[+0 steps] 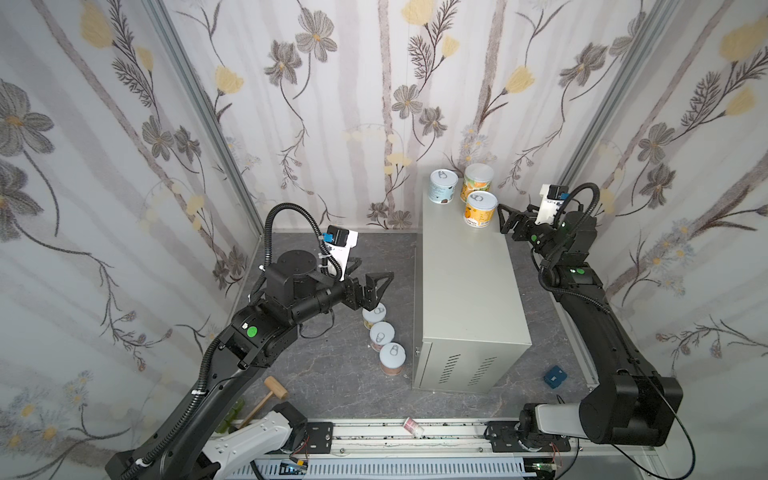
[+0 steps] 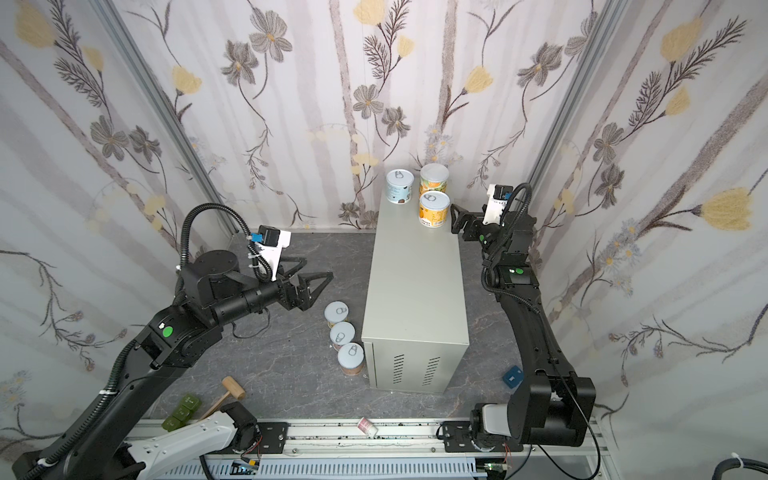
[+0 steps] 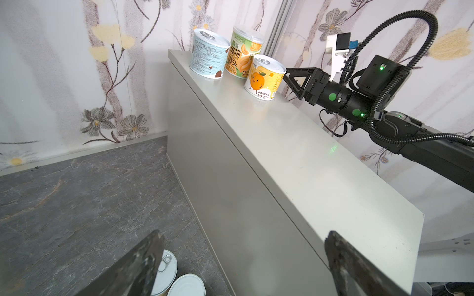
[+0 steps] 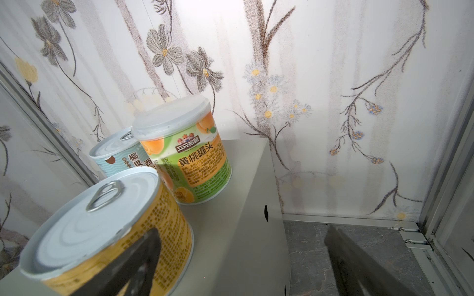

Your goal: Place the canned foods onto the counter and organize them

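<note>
Light grey metal cabinet counter (image 1: pixel 469 291): at twelve o'clock on its top, green-orange can (image 4: pixel 189 159) marked "黄桃罐头", pale blue can (image 3: pixel 207 57), yellow can (image 3: pixel 264 77); three white-lidded cans (image 1: pixel 381 336) on floor (image 1: pixel 324 374) at its nine o'clock; left gripper (image 1: pixel 374 270), jaws spread and empty, above them; right gripper (image 1: pixel 500 218), jaws spread and empty, just beside yellow can.

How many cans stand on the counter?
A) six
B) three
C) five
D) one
B: a blue can, a green can and a yellow can stand on the counter; three other cans are on the floor.
</note>
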